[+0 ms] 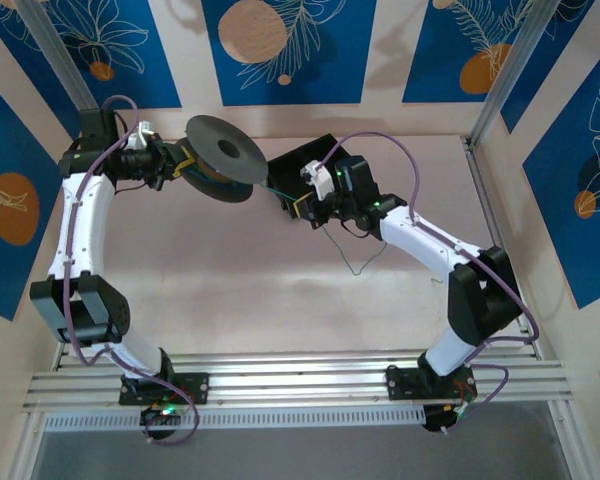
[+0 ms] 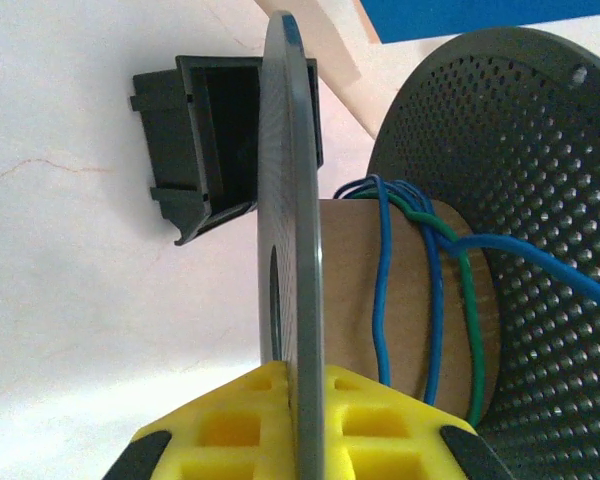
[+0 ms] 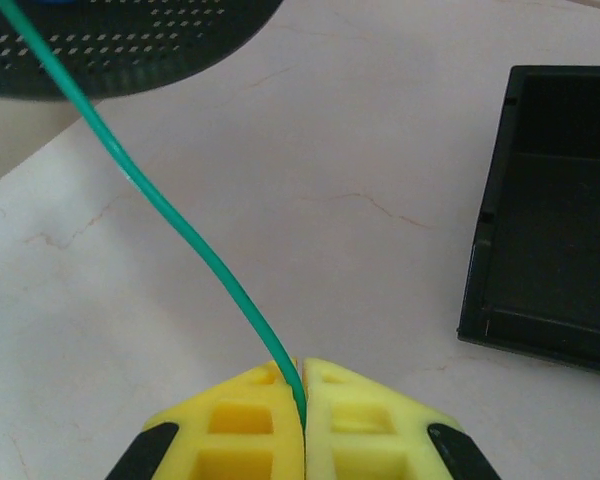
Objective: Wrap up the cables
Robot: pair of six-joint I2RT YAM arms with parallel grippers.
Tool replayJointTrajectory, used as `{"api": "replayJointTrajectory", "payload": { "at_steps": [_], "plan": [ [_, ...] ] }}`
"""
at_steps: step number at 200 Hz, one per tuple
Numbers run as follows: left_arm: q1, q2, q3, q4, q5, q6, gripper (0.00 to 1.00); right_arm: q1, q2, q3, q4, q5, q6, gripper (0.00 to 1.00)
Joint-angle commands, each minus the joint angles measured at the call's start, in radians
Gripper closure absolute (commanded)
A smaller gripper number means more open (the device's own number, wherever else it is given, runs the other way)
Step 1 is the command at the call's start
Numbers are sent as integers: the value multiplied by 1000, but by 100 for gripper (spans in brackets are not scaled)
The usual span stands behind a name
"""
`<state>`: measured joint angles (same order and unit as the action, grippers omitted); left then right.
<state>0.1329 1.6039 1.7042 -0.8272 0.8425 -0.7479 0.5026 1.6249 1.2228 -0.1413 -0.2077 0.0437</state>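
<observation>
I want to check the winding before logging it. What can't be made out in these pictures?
- Wire turns on the spool core: left wrist view, the disc pinched in the left claw hides part.
- Where the green wire from the right claw ends: right wrist view, cut by the top edge.
- Black box: top view, partly covered by the right arm.

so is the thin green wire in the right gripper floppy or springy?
Probably springy: the thin green wire holds a smooth unsupported curve from the right gripper toward the black perforated spool. Likely light, being so thin.
</observation>
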Motion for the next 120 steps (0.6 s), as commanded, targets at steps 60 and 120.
{"api": "replayJointTrajectory", "payload": {
  "at_steps": [60, 120],
  "plan": [
    [-103, -90, 79, -27, 164, 189, 100, -78, 82, -4, -109, 28, 65, 100],
    [-127, -71, 153, -71, -15, 203, 100, -104, 64, 84, -175, -150, 42, 80]
  ]
}}
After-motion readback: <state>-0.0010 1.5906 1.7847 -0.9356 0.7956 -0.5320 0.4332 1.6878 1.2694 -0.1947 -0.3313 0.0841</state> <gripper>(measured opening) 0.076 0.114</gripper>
